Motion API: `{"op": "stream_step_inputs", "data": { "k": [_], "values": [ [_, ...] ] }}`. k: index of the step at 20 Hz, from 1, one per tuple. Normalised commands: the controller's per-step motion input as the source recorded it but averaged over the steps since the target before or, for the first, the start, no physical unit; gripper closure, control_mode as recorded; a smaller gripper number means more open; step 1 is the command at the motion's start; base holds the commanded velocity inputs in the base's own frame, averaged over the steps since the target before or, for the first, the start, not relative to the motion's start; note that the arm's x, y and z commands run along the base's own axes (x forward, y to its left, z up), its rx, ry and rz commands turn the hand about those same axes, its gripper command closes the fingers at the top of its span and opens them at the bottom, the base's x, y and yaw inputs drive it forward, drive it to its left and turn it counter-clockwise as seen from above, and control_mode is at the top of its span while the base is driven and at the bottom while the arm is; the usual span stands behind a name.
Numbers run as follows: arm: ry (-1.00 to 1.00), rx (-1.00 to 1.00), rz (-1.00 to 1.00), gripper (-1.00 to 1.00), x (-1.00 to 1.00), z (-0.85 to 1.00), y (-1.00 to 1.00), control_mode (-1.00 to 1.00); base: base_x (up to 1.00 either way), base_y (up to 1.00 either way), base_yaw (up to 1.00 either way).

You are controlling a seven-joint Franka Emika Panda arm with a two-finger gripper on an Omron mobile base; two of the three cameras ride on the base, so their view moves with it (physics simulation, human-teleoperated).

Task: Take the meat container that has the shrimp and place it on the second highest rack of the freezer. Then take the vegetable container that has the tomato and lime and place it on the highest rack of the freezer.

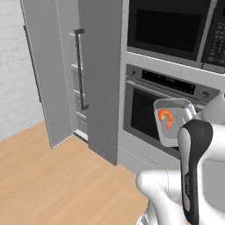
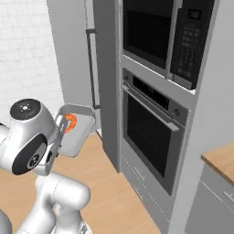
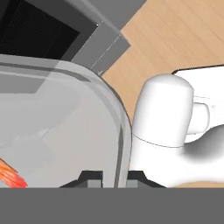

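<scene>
The gripper (image 3: 114,180) pinched the rim of the clear meat container (image 3: 57,127), its 2 dark fingers closed on either side of the tray's wall. The shrimp (image 1: 166,118) lay inside the tray, which hung tilted in the air in front of the black-fronted wall oven (image 1: 156,112). The freezer (image 1: 66,66) stood to the left with its door swung open, grey shelves (image 1: 77,92) visible within, well apart from the tray.

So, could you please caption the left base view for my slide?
Arm carries the shrimp in its tray past the oven, toward the open freezer.
</scene>
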Motion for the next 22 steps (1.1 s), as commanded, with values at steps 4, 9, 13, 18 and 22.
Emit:
{"op": "stream_step_inputs", "data": {
  "k": [4,9,13,18,22],
  "values": [
    [0.00,0.00,0.00,1.00,0.00,0.00,0.00,1.00,0.89,0.74,0.05],
    [0.00,0.00,0.00,1.00,0.00,0.00,0.00,1.00,1.00,0.45,0.00],
    [0.00,0.00,0.00,1.00,0.00,0.00,0.00,1.00,1.00,-0.01,0.17],
    [0.00,0.00,0.00,1.00,0.00,0.00,0.00,1.00,0.97,0.58,0.04],
    [0.00,0.00,0.00,1.00,0.00,0.00,0.00,1.00,1.00,0.70,-0.13]
  ]
}}
